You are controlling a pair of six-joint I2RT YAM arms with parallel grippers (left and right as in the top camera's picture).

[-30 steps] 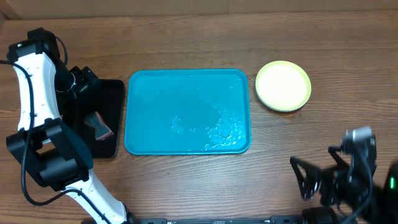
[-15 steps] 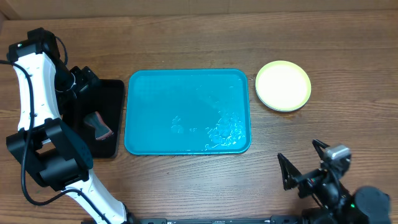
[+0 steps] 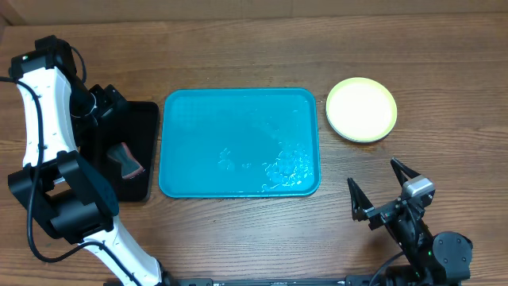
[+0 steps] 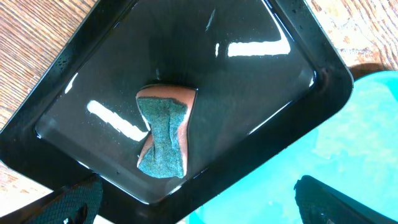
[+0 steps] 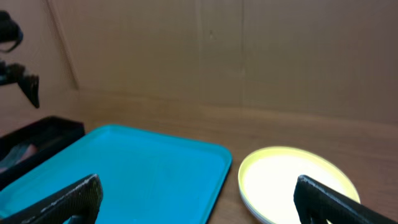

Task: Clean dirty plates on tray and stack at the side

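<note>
The plates [image 3: 361, 110] sit in one spot on the wooden tabletop [image 3: 238, 56], just beside the far right corner of the tray [image 3: 206, 127] and apart from it; only the top plate, pale with a yellow-green rim, shows plainly. The large teal tray lies at the middle of the tabletop with nothing standing on it, a scatter of wet droplets [image 3: 287, 165] glinting toward its near right corner. Hard against its left edge lies a narrow black tray [image 3: 155, 151], glossy with liquid, holding a sponge [image 3: 127, 159] that is pinched at the waist, with its grey-green scouring face up over an orange body. The white left arm [image 3: 40, 103] reaches over the far end of the black tray. Its wrist camera looks straight down on the sponge, and the left gripper [image 4: 199, 202] has its jaws spread wide, holding nothing. The right gripper [image 3: 371, 172] is at the near right of the tabletop, near the plates but clear of them, jaws likewise parted and holding nothing. Its wrist camera faces the tray, the plates and a brown cardboard wall [image 5: 249, 56] behind them.
</note>
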